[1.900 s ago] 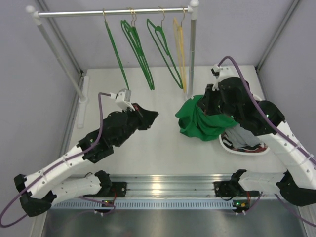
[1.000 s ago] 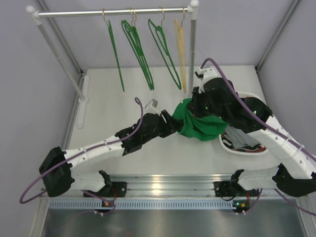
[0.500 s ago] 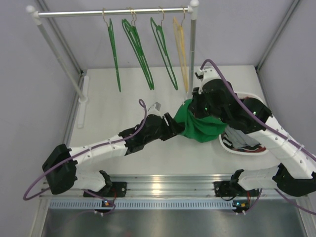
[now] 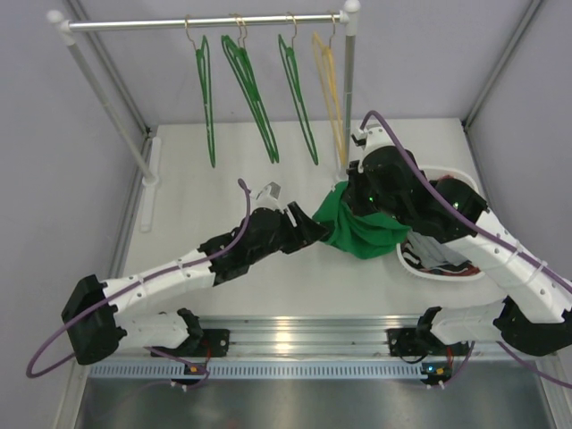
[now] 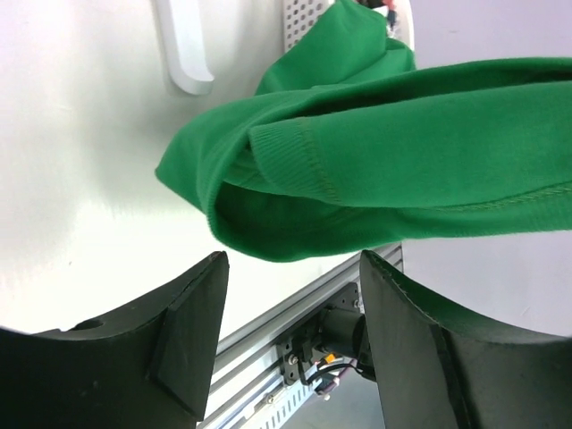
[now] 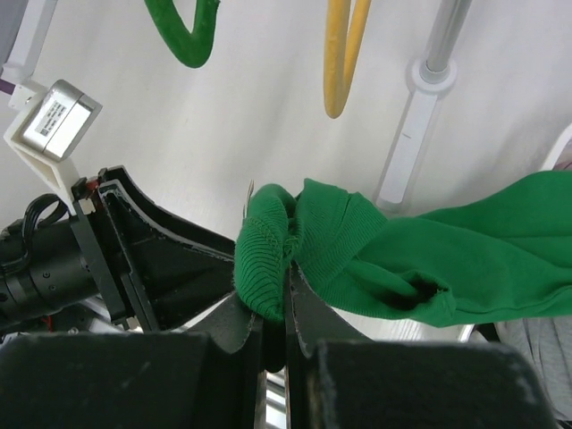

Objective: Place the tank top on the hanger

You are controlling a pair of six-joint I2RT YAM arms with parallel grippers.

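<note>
Tank top (image 4: 362, 231) bunched, clamped in right gripper (image 6: 273, 304); left gripper (image 5: 293, 286) spread wide, just beside its hem

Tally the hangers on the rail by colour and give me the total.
Green hangers: 4
Yellow hanger: 1
Total: 5
</note>
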